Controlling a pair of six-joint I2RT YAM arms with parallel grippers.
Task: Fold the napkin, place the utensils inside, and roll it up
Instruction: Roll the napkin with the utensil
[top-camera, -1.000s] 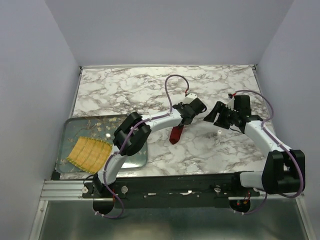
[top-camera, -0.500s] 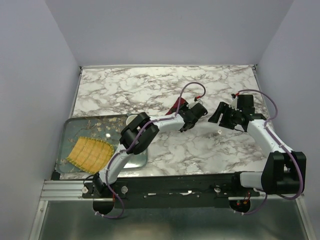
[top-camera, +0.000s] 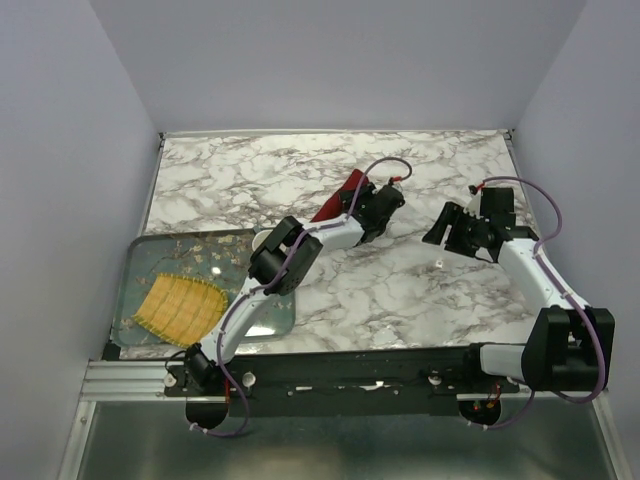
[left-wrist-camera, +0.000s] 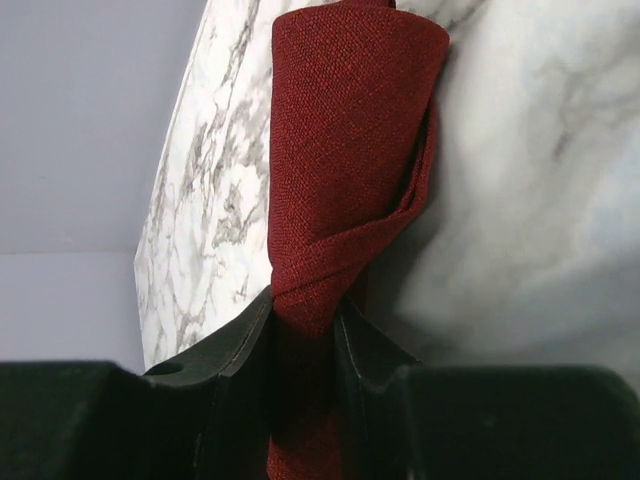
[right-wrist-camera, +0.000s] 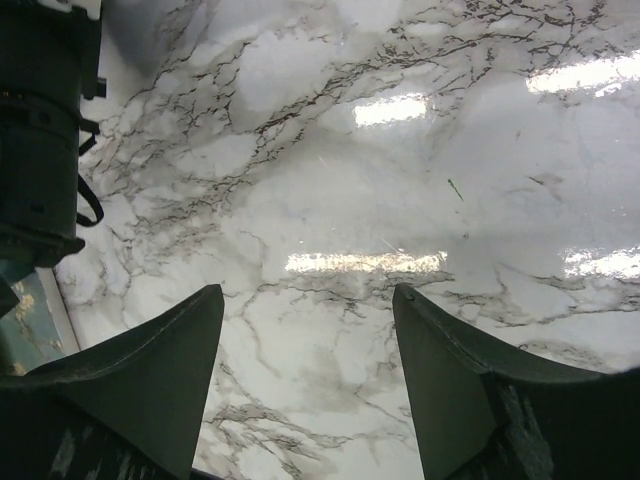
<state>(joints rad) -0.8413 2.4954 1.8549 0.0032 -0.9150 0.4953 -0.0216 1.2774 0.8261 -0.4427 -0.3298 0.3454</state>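
The rolled dark red cloth napkin (left-wrist-camera: 345, 150) is gripped by the left claw (left-wrist-camera: 303, 318), projecting ahead of it; the right claw (right-wrist-camera: 308, 298) is held open.

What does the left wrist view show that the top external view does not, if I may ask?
Only the left wrist view shows how the napkin, rolled into a bundle, is pinched in the left gripper. Only the top external view shows the right gripper, standing open, and the yellow mat on the tray. Both show the red napkin, the left gripper and the marble table.
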